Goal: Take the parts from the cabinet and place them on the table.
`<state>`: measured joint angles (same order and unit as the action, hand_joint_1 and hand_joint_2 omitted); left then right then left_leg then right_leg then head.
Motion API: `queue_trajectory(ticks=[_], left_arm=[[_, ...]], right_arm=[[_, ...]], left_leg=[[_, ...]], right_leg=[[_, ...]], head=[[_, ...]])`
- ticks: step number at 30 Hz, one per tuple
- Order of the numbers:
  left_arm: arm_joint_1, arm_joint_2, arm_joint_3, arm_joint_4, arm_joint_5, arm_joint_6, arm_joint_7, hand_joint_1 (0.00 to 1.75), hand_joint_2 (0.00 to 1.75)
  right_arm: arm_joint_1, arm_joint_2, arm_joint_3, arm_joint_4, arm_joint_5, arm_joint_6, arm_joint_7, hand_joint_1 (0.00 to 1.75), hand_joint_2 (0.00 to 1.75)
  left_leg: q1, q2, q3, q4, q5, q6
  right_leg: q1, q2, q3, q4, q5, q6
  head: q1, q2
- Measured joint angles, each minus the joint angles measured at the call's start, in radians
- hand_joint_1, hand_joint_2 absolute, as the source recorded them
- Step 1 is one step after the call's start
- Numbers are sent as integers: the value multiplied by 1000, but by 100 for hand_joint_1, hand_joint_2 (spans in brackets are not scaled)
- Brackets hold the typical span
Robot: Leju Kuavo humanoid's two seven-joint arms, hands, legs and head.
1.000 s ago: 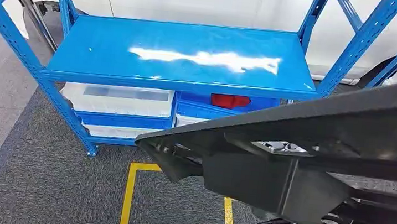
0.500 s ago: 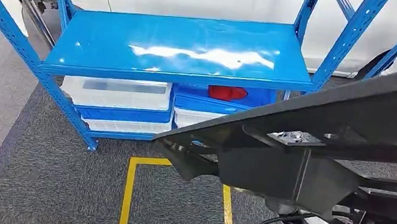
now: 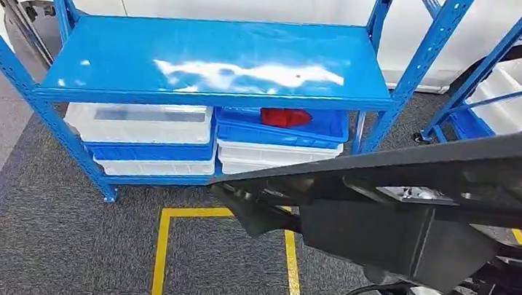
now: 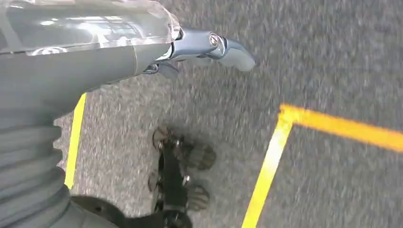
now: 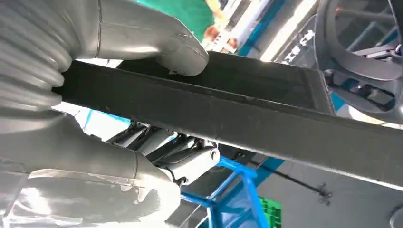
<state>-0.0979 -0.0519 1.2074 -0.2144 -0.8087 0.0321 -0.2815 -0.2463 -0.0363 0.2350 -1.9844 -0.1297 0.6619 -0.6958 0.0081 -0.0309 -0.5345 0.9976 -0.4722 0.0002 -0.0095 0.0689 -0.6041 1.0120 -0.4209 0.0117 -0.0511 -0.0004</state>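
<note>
Right hand [image 5: 119, 118] is gripping the part [image 5: 266, 118], a long black panel. The grey thumb is pressing on one face, the darker fingers [image 5: 190, 164] are wrapping under the opposite face, and the panel edge is running between them. Grasp looks firm, with contact on both sides.

In the head view, the part [image 3: 416, 171] is sitting low in the foreground and stretching from centre to the right edge, tilted, with a boxy black bracket on its underside. It is off the rack, held in the air over the carpet.

Left hand [image 4: 204, 47] is hanging over the floor and holding nothing. A grey finger is pointing out over the carpet, and the others are tucked behind the clear cover, so I cannot tell how far it is open.

The blue rack [image 3: 216, 62] is standing ahead with a bare, glossy top shelf. Underneath, stacked blue and white bins [image 3: 149, 136] are sitting side by side, and a red item [image 3: 285, 116] is lying in the right-hand blue bin.

A yellow tape square [image 3: 224, 261] is marking the grey carpet in front of the rack, partly under the part. A white car body is showing behind the rack.
</note>
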Motion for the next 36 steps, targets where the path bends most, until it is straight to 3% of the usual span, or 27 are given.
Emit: queue_trajectory(ticks=[1, 2, 4, 5, 6, 7, 9, 10, 11, 12, 15, 16, 17, 18, 20, 21, 22, 24, 25, 26, 27, 30, 31, 32, 33, 35, 36], left_arm=[[-1, 0, 0, 0, 1, 5, 0, 0, 175], [-2, 0, 1, 0, 0, 13, -1, 0, 175], [0, 0, 1, 0, -5, 23, -1, 0, 175], [1, 2, 1, 0, -8, 24, 2, 0, 175], [2, 4, 1, 0, -10, 25, 4, 0, 175], [1, 5, 1, 0, -12, 26, 6, 0, 175], [-1, 6, 1, 0, -20, 25, 14, 0, 175], [-2, 9, 1, 0, -23, 24, 21, 0, 175], [-3, 14, 1, 0, -26, 23, 27, 0, 175], [-2, 15, 1, 0, -28, 21, 32, 0, 175], [-3, 23, 1, 0, -29, 19, 45, 0, 175], [-5, 31, 1, 0, -28, 20, 47, 0, 175], [-6, 34, 1, 0, -27, 20, 48, 0, 175], [-4, 40, 2, 0, -23, 19, 51, 0, 175], [3, 52, 3, 0, -21, 21, 56, 0, 175], [5, 58, 3, 0, -21, 22, 57, 0, 175], [6, 61, 3, 0, -21, 22, 57, 0, 175], [5, 68, 5, 0, -19, 22, 52, 0, 175], [5, 71, 5, 0, -18, 21, 45, 0, 175], [6, 75, 6, 0, -18, 16, 36, 0, 175], [6, 78, 6, 0, -18, 12, 29, 0, 175], [1, 81, 6, 0, -17, 4, 14, 0, 175], [-2, 79, 6, 0, -17, 3, 10, 0, 175], [-6, 80, 6, -1, -17, 2, 8, 0, 175], [-6, 80, 6, -1, -17, 1, 6, 0, 175], [0, 80, 6, -1, -19, -1, 5, 0, 175], [1, 80, 6, -1, -22, -4, 6, 0, 175]], right_arm=[[4, 1, -4, -6, 5, 0, 0, 175, 175], [6, 2, -8, -12, 8, 0, 0, 175, 175], [11, 6, -17, -19, 21, -1, 0, 175, 175], [17, 8, -20, -21, 26, -3, 0, 175, 175], [23, 8, -22, -21, 29, -4, 0, 175, 175], [26, 9, -25, -21, 33, -6, 0, 175, 175], [26, 10, -27, -28, 45, -25, 0, 175, 175], [26, 10, -27, -35, 55, -39, 0, 175, 175], [26, 10, -27, -42, 61, -48, 0, 175, 175], [29, 12, -26, -48, 66, -57, 0, 175, 175], [39, 12, -26, -64, 77, -79, 0, 175, 175], [41, 12, -23, -72, 78, -92, 0, 175, 175], [41, 12, -19, -78, 74, -104, 0, 175, 175], [41, 15, -15, -80, 71, -111, 0, 175, 175], [47, 18, -9, -80, 71, -115, 0, 175, 175], [52, 18, -4, -80, 70, -116, 0, 175, 175], [56, 18, -2, -80, 68, -115, 0, 175, 175], [57, 20, -1, -79, 62, -109, 0, 175, 175], [57, 20, 0, -79, 59, -108, 0, 175, 175], [57, 21, 1, -79, 59, -107, 0, 175, 175], [55, 22, 6, -78, 60, -106, 0, 175, 175], [55, 28, 27, -75, 85, -116, 0, 175, 175], [50, 29, 39, -73, 96, -126, 0, 175, 175], [46, 31, 51, -71, 104, -135, 0, 175, 175], [35, 31, 66, -66, 111, -148, 0, 175, 175], [28, 34, 93, -52, 113, -167, 0, 175, 175], [28, 34, 104, -43, 117, -179, 0, 175, 175]], left_leg=[[10, 14, 2, -10, 9, 7], [9, 20, 2, -12, 12, 13], [6, 39, -4, -11, 13, 17], [5, 48, -6, -10, 13, 17], [5, 58, -8, -9, 13, 17], [5, 68, -8, -8, 13, 17], [5, 86, -7, -5, 11, 14], [4, 94, -6, -2, 8, 10], [-1, 100, -6, 0, 5, 5], [-7, 106, -7, 3, 2, 0], [-6, 134, -1, -2, 1, -15], [-1, 118, -6, 5, -9, -24], [2, 73, -13, 35, -34, -29], [3, 52, -39, 97, -75, -31], [3, 40, -112, 261, -150, -35], [3, 40, -139, 316, -161, -36], [3, 40, -142, 319, -147, -35], [4, 36, -88, 196, -64, -31], [6, 18, -46, 101, -15, -28], [9, -27, -18, 30, 5, -22], [11, -44, -8, 7, -3, -19], [3, -19, -10, 11, -1, -8], [15, -5, -9, -2, 8, 3], [13, 7, -7, -5, 11, 9], [12, 17, -8, -6, 12, 14], [8, 44, -10, -6, 11, 17], [7, 56, -11, -5, 11, 17]], right_leg=[[-1, -11, -3, 11, -9, 3], [2, -36, -19, 41, -37, 8], [0, -56, -93, 202, -126, 14], [-2, -57, -126, 277, -153, 16], [-4, -58, -144, 317, -158, 18], [-5, -60, -136, 305, -140, 18], [-4, -76, -55, 158, -65, 15], [-2, -101, 0, 59, -27, 11], [7, -158, 25, 4, -38, 0], [11, -141, 23, 1, -29, -11], [14, -111, 15, 1, -27, -25], [4, -101, 19, -8, -19, -35], [3, -91, 18, -9, -17, -40], [3, -83, 17, -9, -15, -43], [4, -58, 14, -8, -14, -46], [5, -46, 14, -8, -14, -47], [5, -34, 15, -7, -14, -46], [5, -10, 16, -4, -14, -45], [5, 3, 17, -1, -15, -43], [3, 13, 15, 1, -16, -39], [9, 25, 9, 9, -15, -32], [-1, 54, -4, 3, -3, -12], [5, 63, -5, 5, -3, -4], [8, 16, -14, 22, -21, -2], [8, -24, -39, 76, -59, -1], [3, -54, -115, 242, -137, 6], [1, -58, -143, 303, -154, 8]], head=[[0, 0], [0, 0], [0, 0], [0, 0], [0, 0], [0, 0], [0, 0], [0, 0], [0, 0], [0, 0], [0, 0], [0, 0], [0, 0], [0, 0], [0, 0], [0, 0], [0, 0], [0, 0], [0, 0], [0, 0], [0, 0], [0, 0], [0, 0], [0, 0], [0, 0], [0, 0], [0, 0]])
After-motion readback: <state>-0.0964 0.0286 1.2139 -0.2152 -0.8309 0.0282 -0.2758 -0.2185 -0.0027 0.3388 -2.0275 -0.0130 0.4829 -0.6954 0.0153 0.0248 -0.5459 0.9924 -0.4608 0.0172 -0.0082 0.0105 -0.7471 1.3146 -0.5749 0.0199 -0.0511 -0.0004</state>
